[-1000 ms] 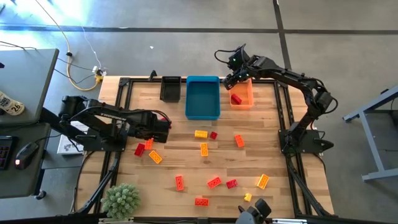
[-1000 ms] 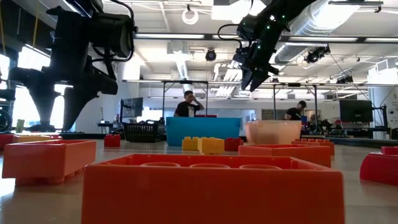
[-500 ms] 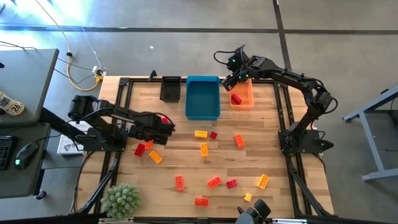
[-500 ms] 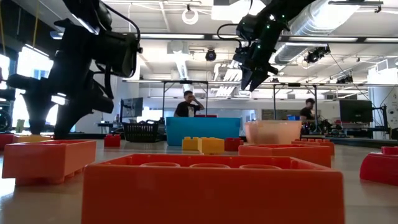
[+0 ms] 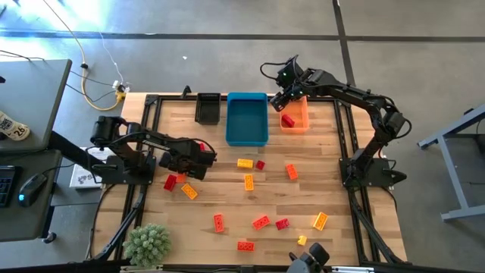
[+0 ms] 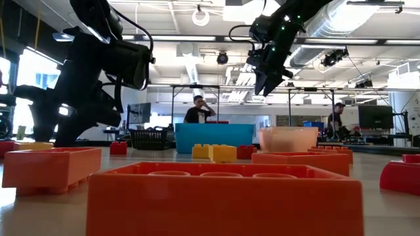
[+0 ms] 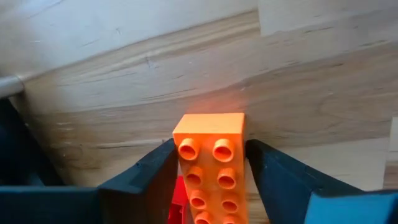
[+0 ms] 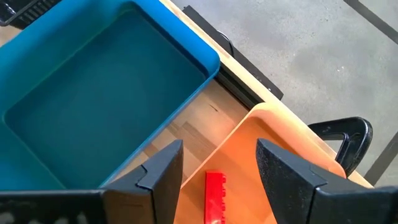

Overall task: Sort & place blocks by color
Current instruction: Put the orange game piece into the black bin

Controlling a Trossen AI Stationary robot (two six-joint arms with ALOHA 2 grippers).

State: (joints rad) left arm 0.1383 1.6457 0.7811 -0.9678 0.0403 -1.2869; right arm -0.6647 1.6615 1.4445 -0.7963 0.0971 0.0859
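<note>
Left claw (image 7: pixel 210 168) low over table (image 5: pixel 303 193), left side, fingers spread astride orange block (image 7: pixel 211 162); block's long axis runs along the fingers. Right claw (image 8: pixel 217 168) spread, empty, above orange bin (image 5: pixel 297 115) holding one red block (image 8: pixel 214 196).

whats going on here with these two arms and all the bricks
Blocks are being sorted by colour. The left gripper has its fingers either side of an orange block on the table's left side. The right gripper hangs open over the orange bin, where one red block lies. More bricks are scattered over the table.
</note>
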